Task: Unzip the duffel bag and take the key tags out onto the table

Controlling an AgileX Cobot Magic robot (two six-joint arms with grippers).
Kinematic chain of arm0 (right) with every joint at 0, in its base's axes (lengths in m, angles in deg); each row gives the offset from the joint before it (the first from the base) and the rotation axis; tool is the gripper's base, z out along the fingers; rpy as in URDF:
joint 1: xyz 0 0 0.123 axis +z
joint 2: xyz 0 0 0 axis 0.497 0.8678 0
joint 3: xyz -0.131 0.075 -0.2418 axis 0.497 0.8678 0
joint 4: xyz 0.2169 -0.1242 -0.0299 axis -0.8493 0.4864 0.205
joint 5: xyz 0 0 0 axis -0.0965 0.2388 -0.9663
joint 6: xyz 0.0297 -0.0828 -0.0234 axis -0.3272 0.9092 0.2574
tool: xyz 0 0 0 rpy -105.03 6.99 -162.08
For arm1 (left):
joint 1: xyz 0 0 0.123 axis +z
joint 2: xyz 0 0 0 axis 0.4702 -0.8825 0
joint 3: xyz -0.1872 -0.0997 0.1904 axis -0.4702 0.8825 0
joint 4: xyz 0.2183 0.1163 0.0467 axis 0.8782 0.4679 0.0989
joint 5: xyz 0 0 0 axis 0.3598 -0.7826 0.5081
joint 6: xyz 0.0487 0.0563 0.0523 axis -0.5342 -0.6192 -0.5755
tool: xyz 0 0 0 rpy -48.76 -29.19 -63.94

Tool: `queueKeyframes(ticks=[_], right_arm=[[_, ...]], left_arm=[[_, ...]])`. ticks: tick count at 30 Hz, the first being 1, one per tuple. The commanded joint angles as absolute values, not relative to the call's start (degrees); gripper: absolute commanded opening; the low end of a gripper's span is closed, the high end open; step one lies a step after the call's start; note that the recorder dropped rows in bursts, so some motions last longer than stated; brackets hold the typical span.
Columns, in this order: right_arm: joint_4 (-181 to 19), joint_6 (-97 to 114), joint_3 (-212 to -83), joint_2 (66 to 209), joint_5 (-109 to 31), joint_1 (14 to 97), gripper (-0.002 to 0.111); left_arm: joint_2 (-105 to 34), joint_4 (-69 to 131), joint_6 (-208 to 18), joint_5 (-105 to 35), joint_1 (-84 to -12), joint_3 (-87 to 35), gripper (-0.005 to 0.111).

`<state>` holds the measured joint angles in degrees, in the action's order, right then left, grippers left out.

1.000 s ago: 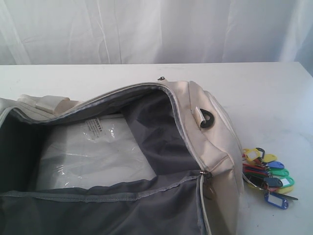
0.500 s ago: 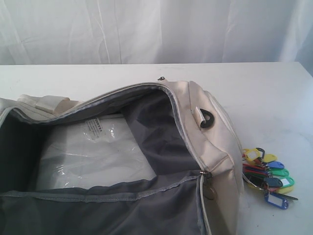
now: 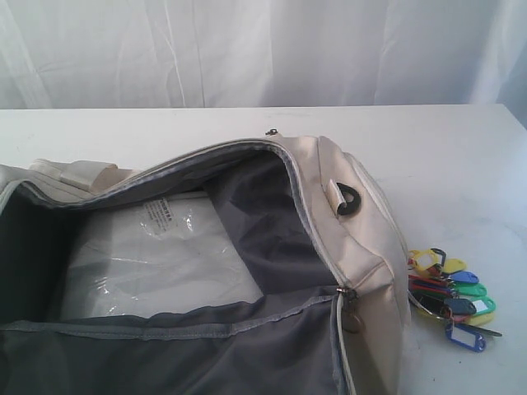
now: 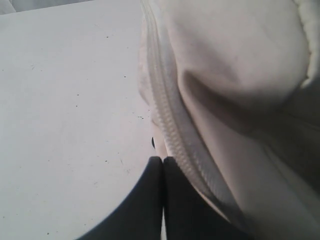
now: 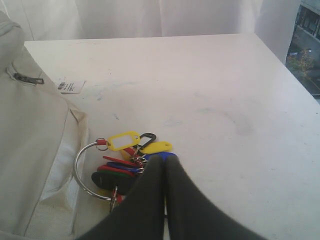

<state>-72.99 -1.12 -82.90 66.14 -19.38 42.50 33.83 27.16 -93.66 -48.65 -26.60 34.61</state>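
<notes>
Two pincers, both clenched. Nearest in the right wrist view, we are seeing the right gripper [image 5: 165, 161] with its dark fingers pressing flat together and nothing showing between them. The key tags [image 5: 120, 172] are lying just past those tips on the table [image 5: 215, 95], partly hidden behind them. Yellow, red, blue, green and black tags are fanning off a metal ring [image 5: 75, 169]. The ring is sitting just beside the end of the duffel bag [image 5: 30, 135]; whether it is touching, we cannot tell. Farther on, a small paper label [image 5: 70, 86] is lying on the tabletop near a zipper pull [image 5: 21, 77].

In the left wrist view we are finding the left gripper [image 4: 163, 159] likewise closed, finger against finger. Its tips are sitting right beside the bag's zipper seam [image 4: 172, 135]. Whether they are pinching any fabric, we cannot tell.

Surface: the table is showing plain white, faintly scuffed and speckled, and running back to a white curtain [image 3: 247, 49]. At one far corner of the right wrist view, a strip of window [image 5: 307, 35] is showing.

Only the exterior view is giving us the bag's inside. The mouth is gaping open, the grey lining [image 3: 263, 222] is showing, and a clear-wrapped white packet [image 3: 156, 263] is lying at the bottom. That view is also showing the tags lying free on the table by the bag's right end, nearer than a black strap ring [image 3: 348, 200]. The pincers are appearing in the wrist views alone.
</notes>
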Motion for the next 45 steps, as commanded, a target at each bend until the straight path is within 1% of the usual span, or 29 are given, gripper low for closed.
queueKeyframes(ticks=[1,16,45], right_arm=[[-73.01,-1.18,-82.63,65.81,-19.37,42.77,0.0],[-69.81,-1.18,-82.63,65.81,-19.6,42.77,0.0],[-70.2,-1.28,-82.63,65.81,-19.74,42.63,0.0]], left_arm=[[34.13,26.24,-93.56,-48.57,-26.8,34.81,0.0],[34.13,26.24,-93.56,-48.57,-26.8,34.81,0.0],[34.13,26.24,-93.56,-48.57,-26.8,34.81,0.0]])
